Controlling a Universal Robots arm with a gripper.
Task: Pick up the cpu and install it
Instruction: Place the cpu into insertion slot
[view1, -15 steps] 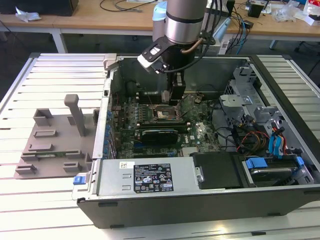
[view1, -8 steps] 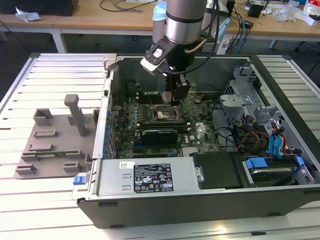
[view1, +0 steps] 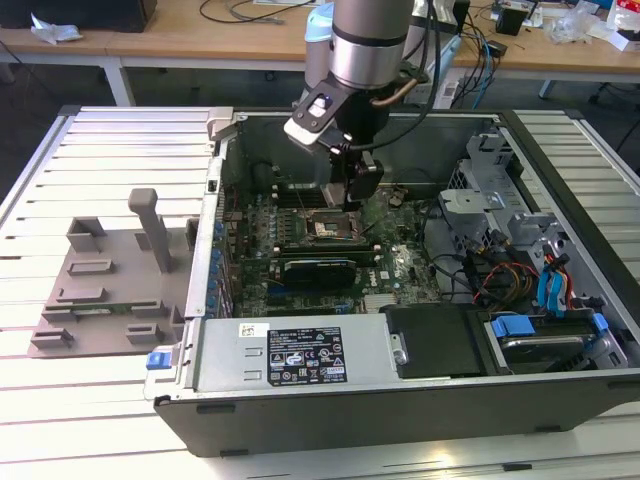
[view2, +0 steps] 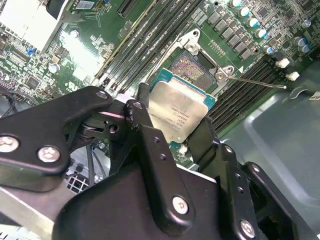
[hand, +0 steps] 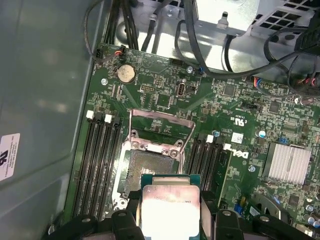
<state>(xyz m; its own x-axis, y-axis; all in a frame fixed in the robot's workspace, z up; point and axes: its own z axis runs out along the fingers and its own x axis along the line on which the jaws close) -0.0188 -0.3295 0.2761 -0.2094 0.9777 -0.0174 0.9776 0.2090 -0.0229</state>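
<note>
Second wrist view, gripper (view2: 174, 119) clamped on the cpu (view2: 181, 109), at the open socket (view2: 192, 67), motherboard (view2: 235, 45) inside computer case (view2: 280, 142).

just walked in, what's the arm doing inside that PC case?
The arm is down inside the open computer case, and its gripper is shut on the cpu, holding it by two opposite edges. The chip sits above the motherboard, at the edge of the open socket, whose metal frame is flipped up. The socket's contacts are bare in both wrist views, so the cpu is not seated yet.
</note>
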